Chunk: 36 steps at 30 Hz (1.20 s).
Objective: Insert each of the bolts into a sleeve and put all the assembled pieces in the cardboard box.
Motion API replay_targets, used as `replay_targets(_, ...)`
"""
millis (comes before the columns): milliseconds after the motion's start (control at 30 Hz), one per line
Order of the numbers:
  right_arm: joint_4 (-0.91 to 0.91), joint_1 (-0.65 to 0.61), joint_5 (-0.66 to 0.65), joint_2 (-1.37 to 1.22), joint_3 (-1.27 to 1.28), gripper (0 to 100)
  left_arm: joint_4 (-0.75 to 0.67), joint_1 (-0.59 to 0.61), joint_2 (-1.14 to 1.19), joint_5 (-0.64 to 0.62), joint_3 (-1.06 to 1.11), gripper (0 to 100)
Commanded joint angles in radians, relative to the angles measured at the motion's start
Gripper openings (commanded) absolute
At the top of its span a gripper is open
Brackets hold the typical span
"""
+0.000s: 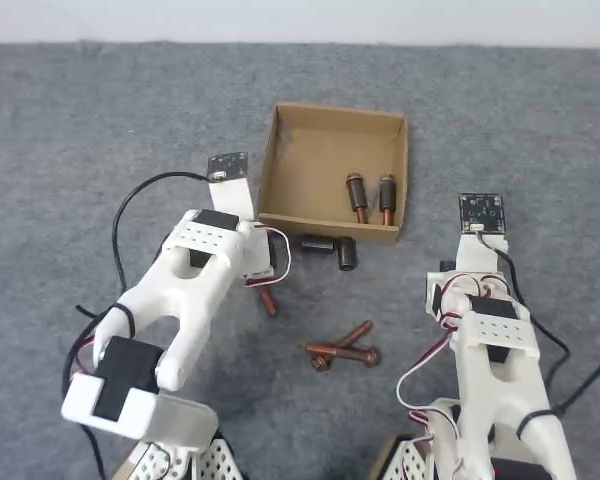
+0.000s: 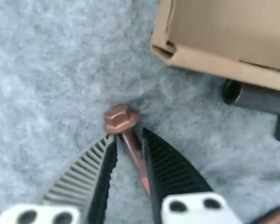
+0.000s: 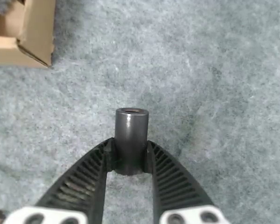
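Observation:
A copper bolt (image 2: 120,119) lies on the grey carpet just in front of the cardboard box's (image 1: 330,222) left corner. My left gripper (image 2: 129,135) is part open around its shaft, with the hex head past the fingertips; from above the same bolt (image 1: 268,300) pokes out under the left gripper (image 1: 260,278). My right gripper (image 3: 129,143) is shut on a black sleeve (image 3: 130,133), open end facing away, to the right of the box. Two assembled pieces (image 1: 357,197) (image 1: 387,198) lie inside the box.
Two loose black sleeves (image 1: 320,243) (image 1: 347,252) lie against the box's front wall. Two more bolts (image 1: 342,351) (image 1: 352,335) lie crossed on the carpet between the arms. Cables trail beside both arm bases.

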<state>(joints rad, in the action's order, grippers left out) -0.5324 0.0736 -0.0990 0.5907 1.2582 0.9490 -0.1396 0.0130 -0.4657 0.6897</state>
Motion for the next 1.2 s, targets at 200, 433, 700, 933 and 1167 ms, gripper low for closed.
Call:
replay_targets(200, 0.01, 0.004, -0.017, 0.044, -0.005, 0.6, 0.012, 0.0, -0.002, -0.144, -0.044, 8)
replay_targets(433, 0.01, 0.004, -0.017, 0.044, -0.005, 0.6, 0.017, 0.0, 0.133, -0.166, -0.099, 7)
replay_targets(700, 0.01, 0.004, -0.017, 0.044, -0.005, 0.6, 0.017, 0.0, 0.17, -0.153, -0.168, 1)
replay_targets(933, 0.008, 0.004, -0.017, 0.044, -0.005, 0.6, 0.044, 0.0, 0.02, 0.072, -0.108, 2)
replay_targets(1167, 0.007, 0.005, -0.017, 0.044, -0.005, 0.6, 0.051, 0.0, -0.009, 0.071, -0.077, 19)
